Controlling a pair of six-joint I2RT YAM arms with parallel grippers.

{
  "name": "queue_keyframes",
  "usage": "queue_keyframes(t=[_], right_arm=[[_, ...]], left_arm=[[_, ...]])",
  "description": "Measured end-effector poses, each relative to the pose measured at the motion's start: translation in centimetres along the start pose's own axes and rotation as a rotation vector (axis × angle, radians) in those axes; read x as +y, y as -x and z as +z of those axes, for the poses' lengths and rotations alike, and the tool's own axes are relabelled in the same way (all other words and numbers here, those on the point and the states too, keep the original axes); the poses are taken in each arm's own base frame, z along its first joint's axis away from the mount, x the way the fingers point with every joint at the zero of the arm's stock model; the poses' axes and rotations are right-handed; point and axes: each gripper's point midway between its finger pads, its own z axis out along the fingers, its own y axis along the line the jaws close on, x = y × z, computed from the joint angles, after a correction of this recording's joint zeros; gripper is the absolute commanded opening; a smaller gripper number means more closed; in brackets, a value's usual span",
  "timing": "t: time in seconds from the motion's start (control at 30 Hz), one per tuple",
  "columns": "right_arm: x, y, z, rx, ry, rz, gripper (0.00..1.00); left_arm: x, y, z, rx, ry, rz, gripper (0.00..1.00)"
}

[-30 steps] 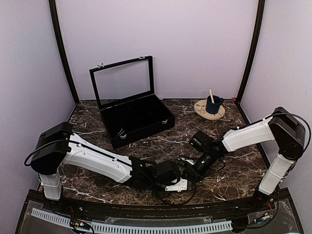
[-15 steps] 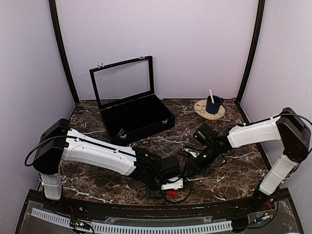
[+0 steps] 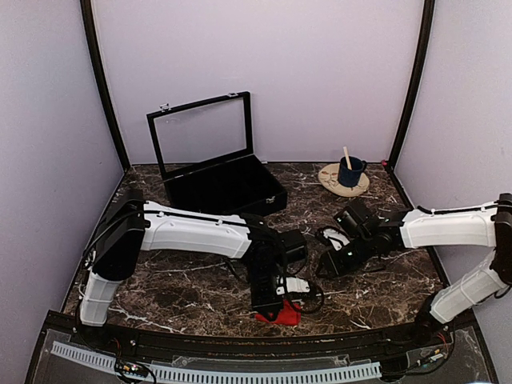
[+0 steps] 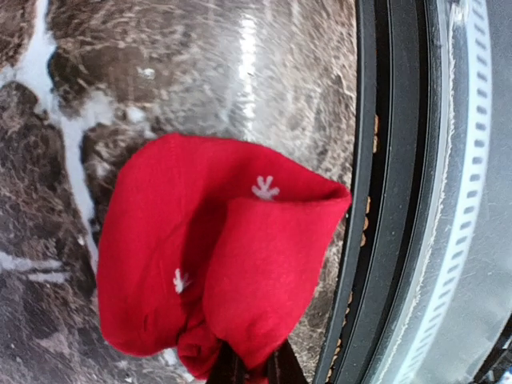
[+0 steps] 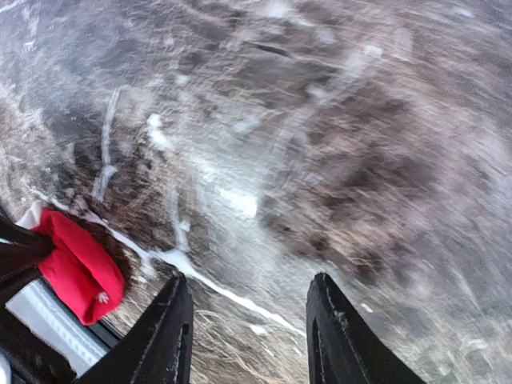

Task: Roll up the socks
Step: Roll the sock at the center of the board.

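Your left gripper (image 4: 254, 370) is pinched tight on the socks (image 4: 216, 264). Its two dark fingertips meet on a gathered corner of the red cloth with almost no gap between them. Ahead of those jaws the socks spread into a loose folded bundle, one flap lapped over the other, with two small white marks on the red. You cannot tell whether the bundle rests on the table (image 4: 160, 72) or hangs just clear of it. To one side of the jaws, just past the cloth, runs the table's black edge (image 4: 376, 200), and beyond that a white ribbed strip (image 4: 472, 160).

Your right gripper (image 5: 252, 336) stands moderately open and holds nothing. Only bare marble, blurred in that view, shows between its fingers. The socks sit off to the left of its jaws and apart from them, caught in the other gripper's dark fingers.

From above, the left jaws point down at the near edge of the table with the socks right under them. The right jaws hover near, farther from that edge, and touch neither the cloth nor the other gripper. Well beyond the left jaws stands a black case (image 3: 220, 188) with its lid up. Well beyond the right jaws a blue mug (image 3: 350, 171) sits on a round plate (image 3: 330, 181).
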Motion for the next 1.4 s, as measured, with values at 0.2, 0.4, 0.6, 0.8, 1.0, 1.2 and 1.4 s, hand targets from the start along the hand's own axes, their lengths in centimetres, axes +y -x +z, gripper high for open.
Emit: queue_keyframes(t=[0.2, 0.4, 0.6, 0.8, 1.0, 1.2, 1.4], right_arm=[[-0.8, 1.3, -3.0, -0.136, -0.068, 0.021, 0.45], [0.1, 1.0, -3.9, -0.182, -0.109, -0.010, 0.45], [1.0, -1.2, -3.6, -0.148, -0.174, -0.045, 0.45], [0.5, -2.7, -4.2, -0.143, -0.247, -0.022, 0.45], [0.7, -3.7, -5.3, -0.152, -0.277, -0.011, 0.45], [2.7, -5.0, -5.6, -0.125, -0.294, -0.095, 0.44], [6.1, -6.0, -5.4, -0.124, -0.326, -0.265, 0.45]], left_arm=[[1.1, 0.6, -0.2, -0.016, -0.121, -0.093, 0.00], [2.0, 2.0, -0.3, -0.058, -0.225, -0.165, 0.00], [2.3, 2.3, -0.3, -0.079, -0.294, -0.210, 0.00], [2.6, 2.3, -0.3, -0.093, -0.362, -0.252, 0.00], [2.8, 2.3, -0.5, -0.108, -0.408, -0.277, 0.00], [3.2, 2.4, -0.6, -0.126, -0.458, -0.302, 0.00], [3.4, 2.4, -0.7, -0.139, -0.491, -0.317, 0.00]])
